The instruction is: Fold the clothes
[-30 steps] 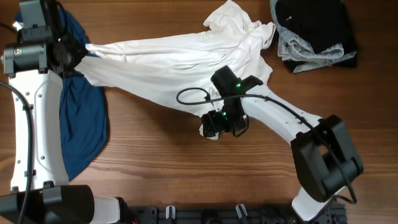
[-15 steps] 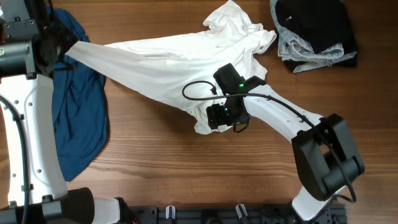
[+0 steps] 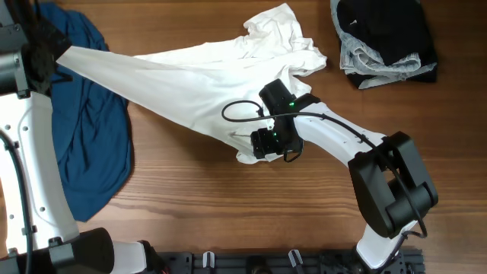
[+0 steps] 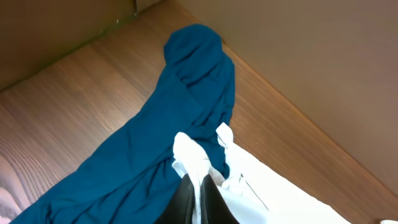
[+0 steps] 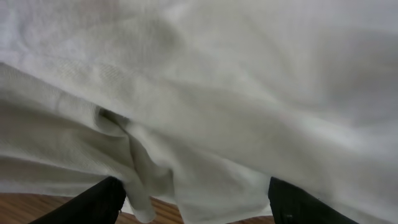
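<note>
A white shirt [image 3: 190,84] is stretched across the table from upper left to the middle. My left gripper [image 3: 47,47] is shut on its left corner; the wrist view shows the black fingers [image 4: 198,196] pinching white cloth [image 4: 193,155] above a blue garment [image 4: 155,143]. My right gripper [image 3: 268,144] is at the shirt's lower edge. In the right wrist view its fingers [image 5: 193,199] are spread wide apart with white cloth [image 5: 205,93] between and above them.
A blue garment [image 3: 87,144] lies crumpled at the left. A pile of black and grey clothes [image 3: 384,38] sits at the back right. Bare wood [image 3: 190,205] fills the front of the table.
My left gripper has pulled the shirt corner up and left, stretching it taut over the blue garment. The shirt's lower edge and the right gripper have shifted slightly.
</note>
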### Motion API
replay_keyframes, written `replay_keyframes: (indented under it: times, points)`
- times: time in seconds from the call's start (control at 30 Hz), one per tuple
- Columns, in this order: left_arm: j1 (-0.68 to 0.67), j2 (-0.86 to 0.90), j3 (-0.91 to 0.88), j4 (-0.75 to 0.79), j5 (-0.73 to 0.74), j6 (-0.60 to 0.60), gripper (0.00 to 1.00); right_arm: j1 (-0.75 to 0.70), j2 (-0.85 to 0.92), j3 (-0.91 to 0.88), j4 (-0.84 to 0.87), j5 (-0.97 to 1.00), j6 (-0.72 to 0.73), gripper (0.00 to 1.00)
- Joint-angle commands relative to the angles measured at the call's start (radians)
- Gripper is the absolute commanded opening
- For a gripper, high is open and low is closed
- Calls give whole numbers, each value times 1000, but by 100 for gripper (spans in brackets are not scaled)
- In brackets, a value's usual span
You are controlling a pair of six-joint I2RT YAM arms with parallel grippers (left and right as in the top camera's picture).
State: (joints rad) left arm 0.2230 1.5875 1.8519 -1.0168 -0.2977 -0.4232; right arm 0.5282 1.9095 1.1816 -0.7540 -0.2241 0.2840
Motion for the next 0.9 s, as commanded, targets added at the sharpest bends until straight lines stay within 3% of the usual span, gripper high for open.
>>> replay_keyframes:
  times: [0.0,0.23,0.47,0.67,0.87]
  points:
    - [3,-1,20,1,20,16,4,-6,35,10,7,14,-12,77]
    - [3,29,20,-33,20,17,4,-6,-43,85,-100,15,-34,76]
    - [3,31,20,-34,20,20,4,12,-41,47,-77,21,-39,61]
    - [3,32,20,-54,21,20,4,116,6,36,-23,45,-152,63]
    - [3,32,20,-81,21,20,4,129,108,35,-17,71,-205,60]
